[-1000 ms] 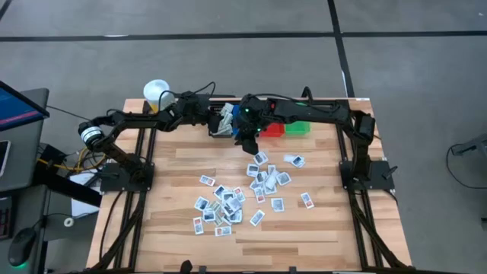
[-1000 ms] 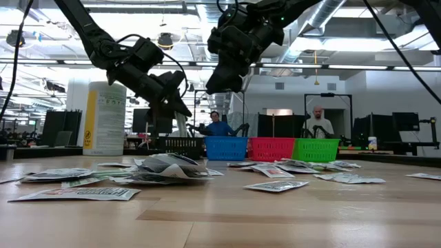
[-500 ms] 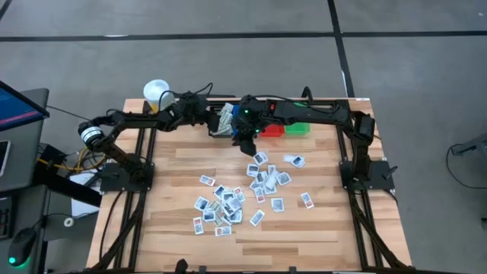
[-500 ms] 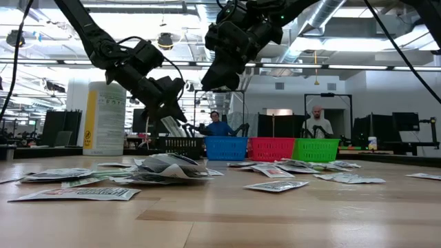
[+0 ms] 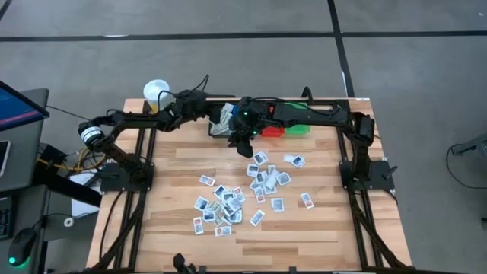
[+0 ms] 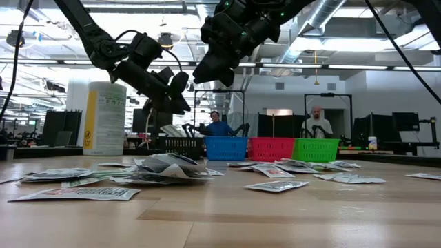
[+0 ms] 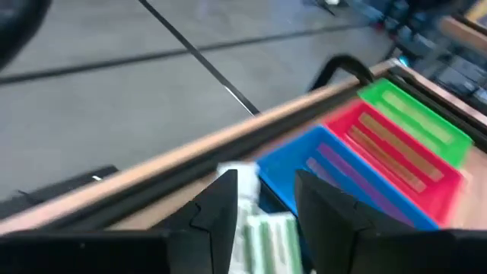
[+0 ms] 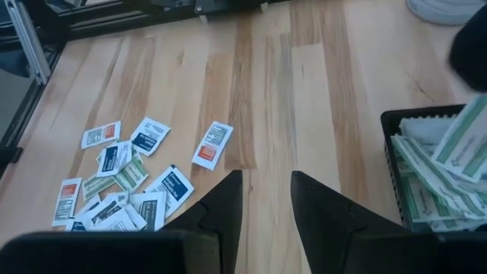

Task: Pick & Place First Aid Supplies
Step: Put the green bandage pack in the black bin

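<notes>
Left end effector (image 5: 207,116): raised above the black bin (image 5: 221,125) at the far edge of the counter (image 5: 167,198), fingers (image 7: 221,209) parted with nothing between them. Right end effector (image 5: 245,144): also in the air, just beside the black bin over the counter's far middle, fingers (image 8: 224,202) apart with a clear gap and bare wood showing through, holding nothing.

Below and beyond: black bin stuffed with white and green packets (image 8: 437,171). Next to it in a row: blue bin (image 6: 226,147), red bin (image 6: 271,148), green bin (image 6: 315,149). Many packets (image 5: 228,204) scattered flat across the middle of the counter, some overlapping in a small heap, others lying apart toward the right side. White tub (image 6: 105,118) with a yellow label upright at the far left corner. Two people in the room behind.
</notes>
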